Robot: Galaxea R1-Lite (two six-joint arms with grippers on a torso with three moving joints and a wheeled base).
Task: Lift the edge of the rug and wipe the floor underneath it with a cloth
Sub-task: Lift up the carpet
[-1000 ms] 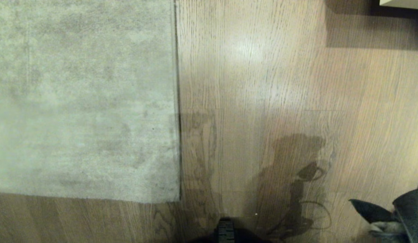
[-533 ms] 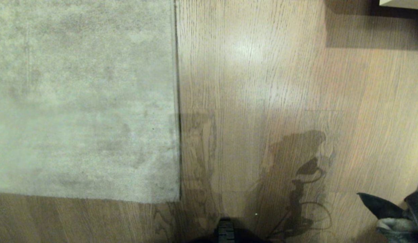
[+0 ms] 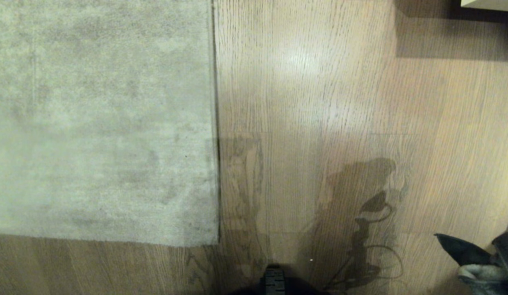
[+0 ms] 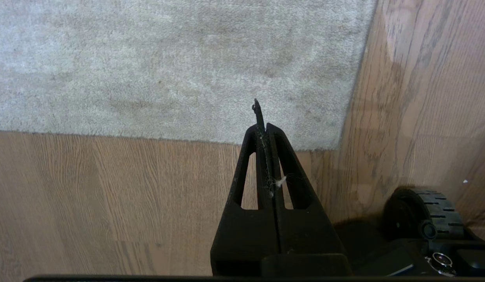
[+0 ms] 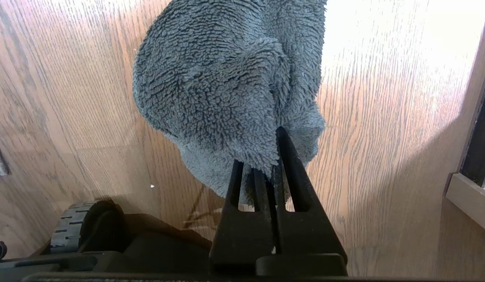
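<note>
Fuzzy grey-blue, the cloth (image 5: 226, 90) hangs pinched in my right gripper (image 5: 274, 156) above the floor (image 3: 319, 102). My left gripper (image 4: 265, 133) is closed, empty, over the rug edge (image 4: 346, 113), which lies flat.

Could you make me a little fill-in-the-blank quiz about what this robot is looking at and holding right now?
1. The right claw is shut on a fuzzy grey-blue ____.
2. The left claw is shut and holds ____.
3. The rug edge lies ____ on the floor, not yet lifted.
4. The floor is made of ____-grain planks.

Missing words: cloth; nothing; flat; wood
</note>
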